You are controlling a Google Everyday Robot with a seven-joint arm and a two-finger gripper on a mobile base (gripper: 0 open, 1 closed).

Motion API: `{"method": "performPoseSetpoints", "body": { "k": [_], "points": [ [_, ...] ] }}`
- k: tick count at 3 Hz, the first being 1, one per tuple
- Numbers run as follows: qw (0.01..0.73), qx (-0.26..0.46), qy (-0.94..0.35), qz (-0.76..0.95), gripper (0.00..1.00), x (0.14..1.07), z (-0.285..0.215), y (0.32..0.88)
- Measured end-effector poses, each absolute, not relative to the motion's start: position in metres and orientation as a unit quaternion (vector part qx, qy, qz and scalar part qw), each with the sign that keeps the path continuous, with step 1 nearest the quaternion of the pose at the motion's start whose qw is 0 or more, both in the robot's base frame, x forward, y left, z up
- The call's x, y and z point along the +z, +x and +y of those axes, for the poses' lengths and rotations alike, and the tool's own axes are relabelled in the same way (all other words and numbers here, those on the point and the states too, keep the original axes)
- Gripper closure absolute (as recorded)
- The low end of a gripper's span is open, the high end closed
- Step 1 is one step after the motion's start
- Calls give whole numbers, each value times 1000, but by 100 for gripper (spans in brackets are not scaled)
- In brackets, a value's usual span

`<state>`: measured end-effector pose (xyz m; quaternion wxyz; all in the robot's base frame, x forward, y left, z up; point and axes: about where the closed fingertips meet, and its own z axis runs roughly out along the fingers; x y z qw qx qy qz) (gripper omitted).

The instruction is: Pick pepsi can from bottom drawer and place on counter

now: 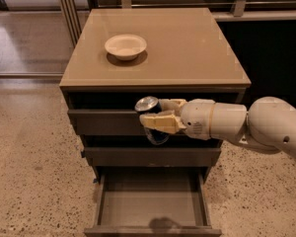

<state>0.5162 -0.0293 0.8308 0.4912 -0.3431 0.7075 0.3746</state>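
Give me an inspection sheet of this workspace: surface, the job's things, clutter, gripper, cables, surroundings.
Surface: the counter is a glossy tan top; the can is not on it yet.
Job's things: the pepsi can is held off the ground in front of the upper drawers, below the counter edge, tilted. The bottom drawer is pulled open with nothing in it.
Clutter: a white bowl sits on the counter's back left part.
Gripper: the gripper reaches in from the right, jaws shut on the can.
Cables: nothing seen.
Surroundings: speckled floor around the cabinet; dark area to the right.
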Motion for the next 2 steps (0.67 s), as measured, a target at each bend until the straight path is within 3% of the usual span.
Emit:
{"method": "performPoseSetpoints", "body": {
  "k": [2],
  "points": [
    [468,400,-444,651,100,910,-22,517]
  ]
}}
